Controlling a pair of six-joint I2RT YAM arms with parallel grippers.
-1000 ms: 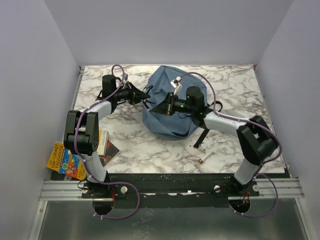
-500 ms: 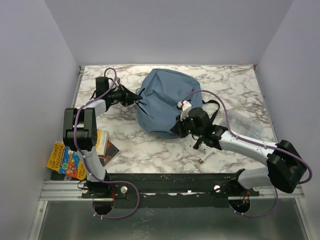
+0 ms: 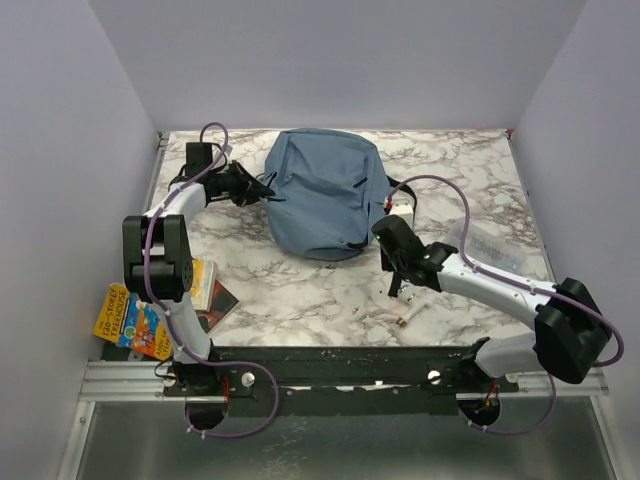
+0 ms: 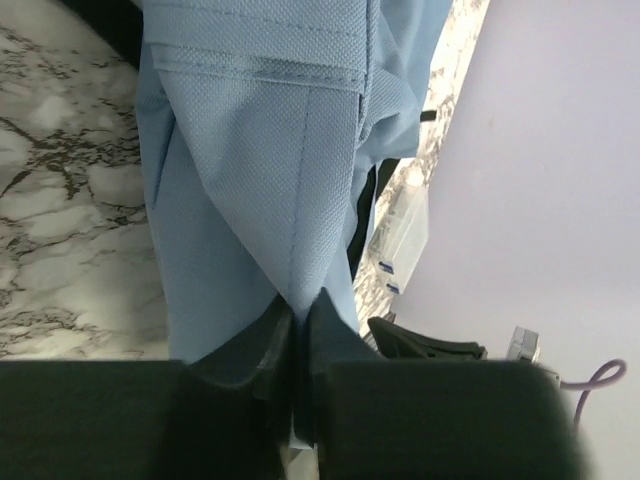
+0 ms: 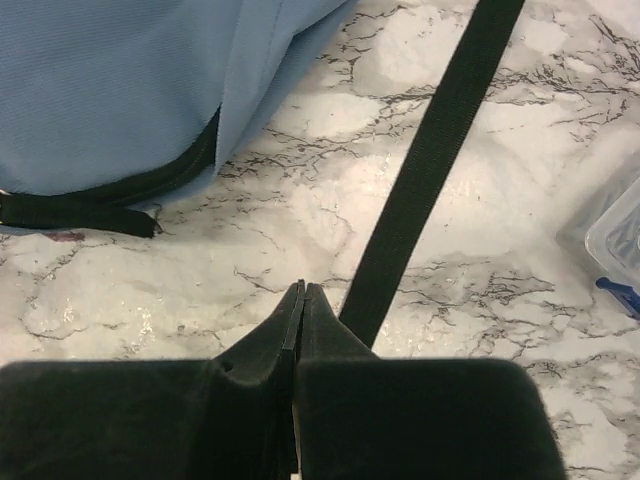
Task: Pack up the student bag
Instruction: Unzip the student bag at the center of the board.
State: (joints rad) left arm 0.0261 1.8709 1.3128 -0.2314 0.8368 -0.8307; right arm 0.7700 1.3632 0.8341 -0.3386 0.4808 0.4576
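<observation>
— While we begin at the near side, how does the right claw [image 5: 300, 298] stand?

— Fully closed, fingertips pressed together with nothing between them. It sits low over the marble table [image 3: 300, 290], its tips just beside a black webbing strap [image 5: 430, 170] that lies flat on the stone. Whether it brushes the strap I cannot tell.

— And the student bag [image 3: 325, 195]?

— Beyond that claw, lying rounded on the far middle of the table, with its near right edge just ahead of the right claw.

— The left claw [image 4: 295, 322]?

— Farther back, at the bag's left edge. Its jaws are all but closed, pinching a fold of the blue fabric. The cloth rises straight out of the slit between the fingers.

— What is hard to see?

— At the near left corner a bright picture book [image 3: 128, 325] sticks out past the marble's edge. A dark book [image 3: 222, 298] beside it is half covered by the left arm. Some small pieces [image 3: 404, 322] lie in front of the right arm, too small to name. A clear container [image 4: 402, 228] on the right side is cut off by the frame in the right wrist view, and from above the arm's cable crosses it. Which way the bag's opening faces I cannot tell, and the left claw's own body blocks the bottom of its view.
</observation>
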